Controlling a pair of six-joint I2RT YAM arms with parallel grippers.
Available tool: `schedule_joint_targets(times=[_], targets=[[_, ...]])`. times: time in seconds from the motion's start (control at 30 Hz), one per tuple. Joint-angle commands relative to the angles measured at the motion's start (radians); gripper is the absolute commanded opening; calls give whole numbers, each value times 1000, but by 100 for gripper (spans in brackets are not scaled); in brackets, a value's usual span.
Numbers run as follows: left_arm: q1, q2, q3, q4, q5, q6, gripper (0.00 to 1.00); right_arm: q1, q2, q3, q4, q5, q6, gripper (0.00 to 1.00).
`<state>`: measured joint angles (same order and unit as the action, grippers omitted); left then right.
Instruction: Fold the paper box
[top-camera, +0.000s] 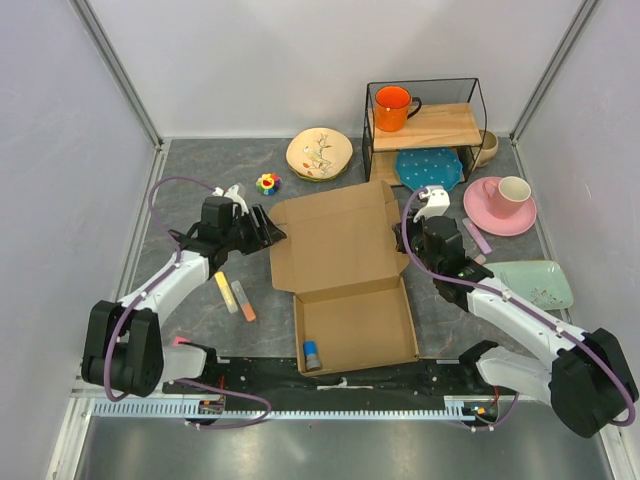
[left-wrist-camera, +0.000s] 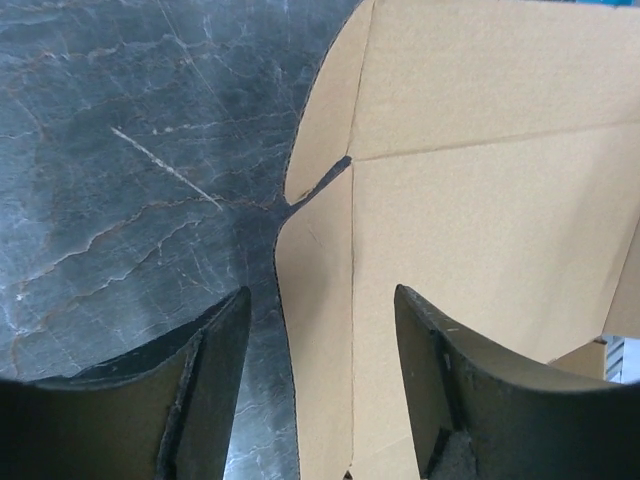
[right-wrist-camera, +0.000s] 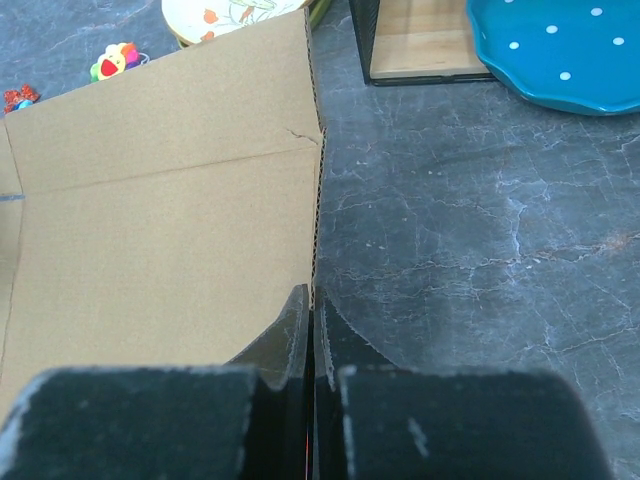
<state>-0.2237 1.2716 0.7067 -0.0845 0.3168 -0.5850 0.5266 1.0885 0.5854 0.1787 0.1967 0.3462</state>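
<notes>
Overhead, the flat brown corrugated-cardboard paper box (top-camera: 340, 265) lies between the two claws. Its long axis runs away from the arms and its near panel's walls are raised, which neither wrist view shows. The left gripper (top-camera: 262, 232) is partly open and holds nothing: one finger is over the veined dark stone table (left-wrist-camera: 120, 180), the other over cardboard. The right gripper (top-camera: 408, 252) is closed at the box's right edge; whether it pinches the cardboard is unclear. Ahead-right of it lies a teal white-dotted plate (right-wrist-camera: 560, 50).
</notes>
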Motion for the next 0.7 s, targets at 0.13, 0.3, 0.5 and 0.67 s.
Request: schedule_joint_targets(times=[0.13, 0.3, 0.5, 0.67], targets=[[6, 6, 54, -101, 96, 106, 69, 6, -39, 1, 48, -11, 10, 0], [3, 31, 46, -116, 129, 123, 66, 6, -38, 1, 53, -17, 11, 0], [1, 43, 39, -112, 143, 134, 52, 6, -33, -7, 65, -20, 16, 0], [-8, 55, 50, -93, 162, 140, 38, 6, -30, -4, 67, -28, 16, 0]])
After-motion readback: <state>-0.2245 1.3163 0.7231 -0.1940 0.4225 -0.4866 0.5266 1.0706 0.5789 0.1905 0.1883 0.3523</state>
